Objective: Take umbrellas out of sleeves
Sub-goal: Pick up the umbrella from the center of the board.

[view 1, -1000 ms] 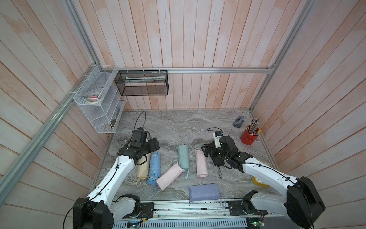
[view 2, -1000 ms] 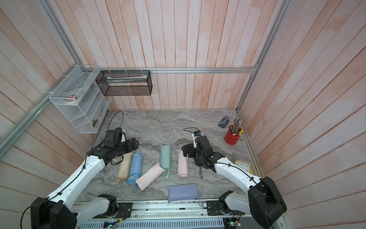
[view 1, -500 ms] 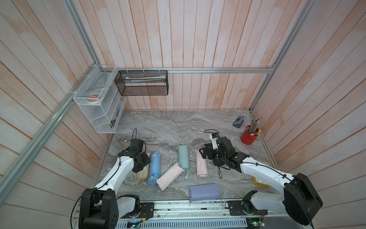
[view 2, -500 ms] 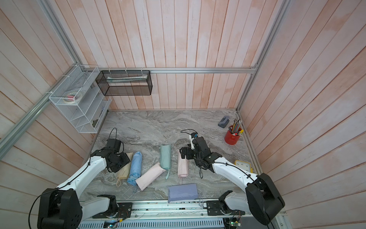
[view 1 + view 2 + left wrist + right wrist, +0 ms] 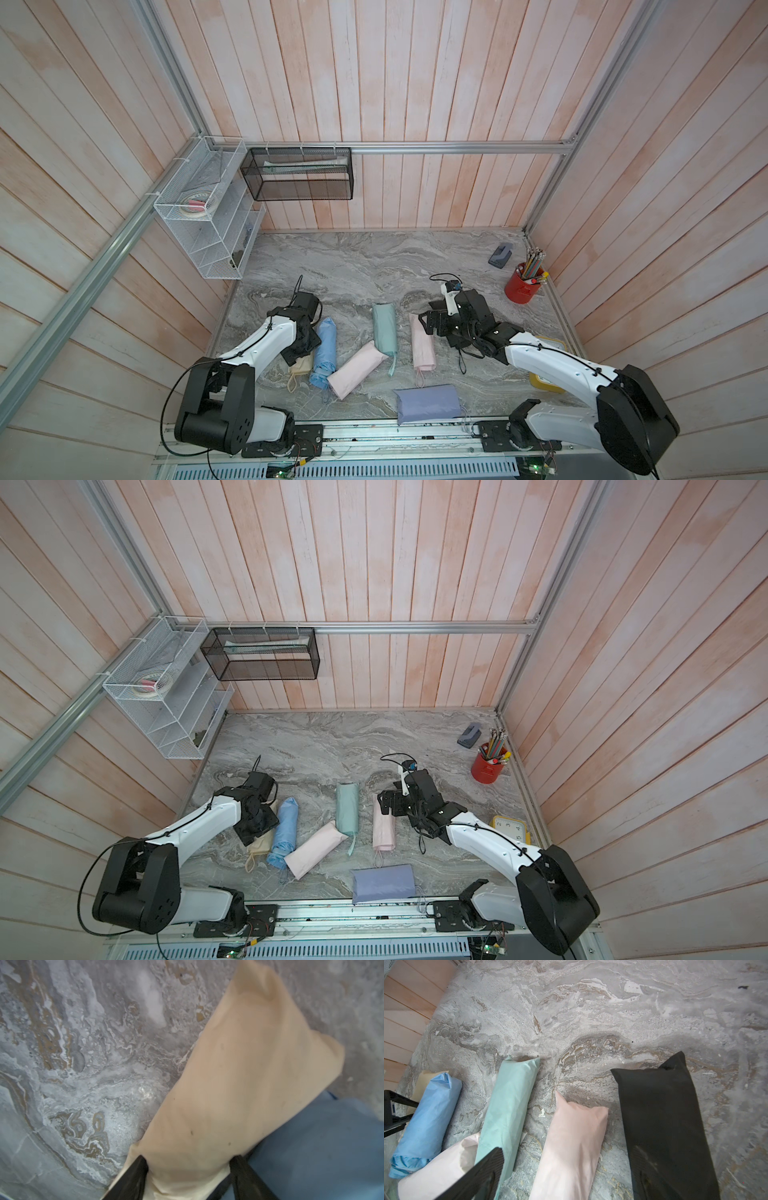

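Left jaws clamp beige sleeve | right jaws wide open

Left arm, right arm: white link shells, bulky black joint housings, thin black cables

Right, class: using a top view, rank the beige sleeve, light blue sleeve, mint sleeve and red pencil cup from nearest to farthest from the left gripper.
1. beige sleeve: between the fingers of the left gripper.
2. light blue sleeve: lying alongside the beige one, toward the table's middle.
3. mint sleeve: mid-table.
4. red pencil cup: back corner on the right arm's side.
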{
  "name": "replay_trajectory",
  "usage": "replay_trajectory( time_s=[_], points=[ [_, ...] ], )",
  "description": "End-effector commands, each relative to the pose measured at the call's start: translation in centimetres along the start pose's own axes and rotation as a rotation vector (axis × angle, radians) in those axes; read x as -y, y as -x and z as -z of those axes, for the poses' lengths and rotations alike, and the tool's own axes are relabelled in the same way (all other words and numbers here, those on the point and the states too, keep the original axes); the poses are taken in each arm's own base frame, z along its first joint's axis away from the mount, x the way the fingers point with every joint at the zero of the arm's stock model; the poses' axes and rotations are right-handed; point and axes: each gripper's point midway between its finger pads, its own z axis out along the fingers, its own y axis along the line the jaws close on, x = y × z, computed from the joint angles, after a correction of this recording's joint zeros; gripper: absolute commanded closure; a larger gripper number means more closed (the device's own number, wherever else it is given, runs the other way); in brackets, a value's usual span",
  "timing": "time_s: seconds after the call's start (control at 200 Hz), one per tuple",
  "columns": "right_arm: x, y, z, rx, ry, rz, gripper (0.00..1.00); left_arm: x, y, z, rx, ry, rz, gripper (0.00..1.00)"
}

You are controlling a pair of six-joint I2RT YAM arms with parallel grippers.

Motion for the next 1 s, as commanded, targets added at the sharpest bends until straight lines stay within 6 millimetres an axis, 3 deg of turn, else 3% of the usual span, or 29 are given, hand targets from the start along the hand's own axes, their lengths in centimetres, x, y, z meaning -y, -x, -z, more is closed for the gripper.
replay_trajectory(
  time_s=[0.0,0.06,0.12,0.32,0.765,0.89,0.995],
  points=[
    [-0.2,0.0,0.2,0.011,0.012,-0.011,0.02,-0.6,-2.7,-2.5,-0.091,0.033,-0.013,0.6],
    [-0.1,-0.1,0.3,0.013,0.005,-0.012,0.02,0.3,-3.4,-2.7,-0.105,0.0,-0.028,0.75],
    [0.0,-0.1,0.4,0.016,0.0,-0.012,0.02,1.0,-4.0,-2.8,-0.112,-0.007,-0.042,0.77],
    [0.3,-0.3,0.3,0.013,-0.011,-0.007,0.02,4.1,-6.0,-1.6,-0.117,-0.061,-0.119,0.77],
    [0.2,0.8,0.8,0.038,-0.017,0.005,0.02,16.7,-12.5,0.9,-0.231,-0.303,-0.272,0.73],
    [0.1,1.0,0.8,0.032,-0.016,0.006,0.02,19.6,-12.6,1.3,-0.226,-0.33,-0.285,0.73],
    [-0.4,0.8,0.6,0.012,0.006,0.028,0.02,18.8,-11.0,0.9,-0.191,-0.282,-0.264,0.72]
  ],
)
